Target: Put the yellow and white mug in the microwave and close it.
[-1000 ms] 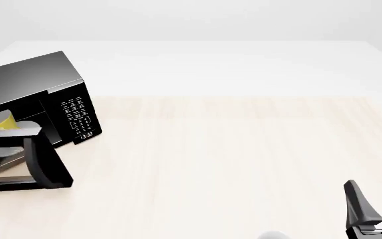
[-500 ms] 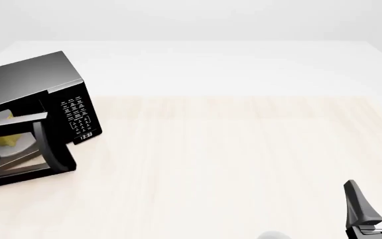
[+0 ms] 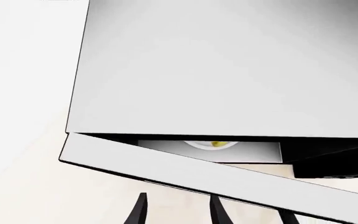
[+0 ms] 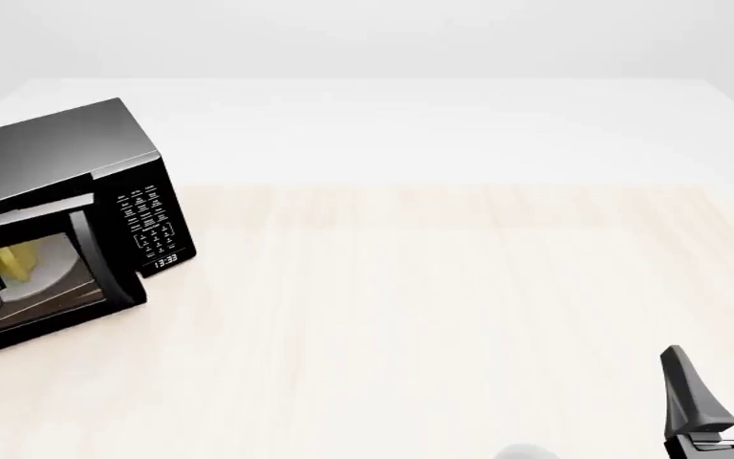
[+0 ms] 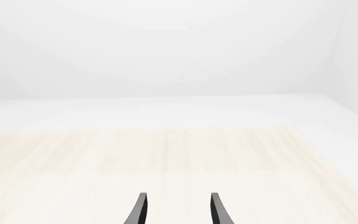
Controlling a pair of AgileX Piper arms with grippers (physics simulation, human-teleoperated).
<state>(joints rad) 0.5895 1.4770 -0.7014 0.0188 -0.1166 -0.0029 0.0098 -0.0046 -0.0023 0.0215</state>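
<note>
Mug loaded; door nearly shut, not latched.

The yellow and white mug (image 4: pixel 14 258) sits on the round white turntable inside the large black boxy microwave (image 4: pixel 61 163), seen through its dark glass door (image 4: pixel 35 287), which stands slightly ajar. Left end effector (image 3: pixel 175 210): fingers apart, empty, just before the door. Right end effector (image 4: pixel 724 397): open, empty, well apart over bare pale wood table (image 4: pixel 443 306). Judged remaining: final push. Door edge near table's left side; ample room rightward.

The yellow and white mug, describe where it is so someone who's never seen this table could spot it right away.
Find the black microwave at the table's far left. Look through its dark glass door, which is almost shut. The yellow and white mug sits inside on the white turntable plate, the only yellow thing in view.
</note>
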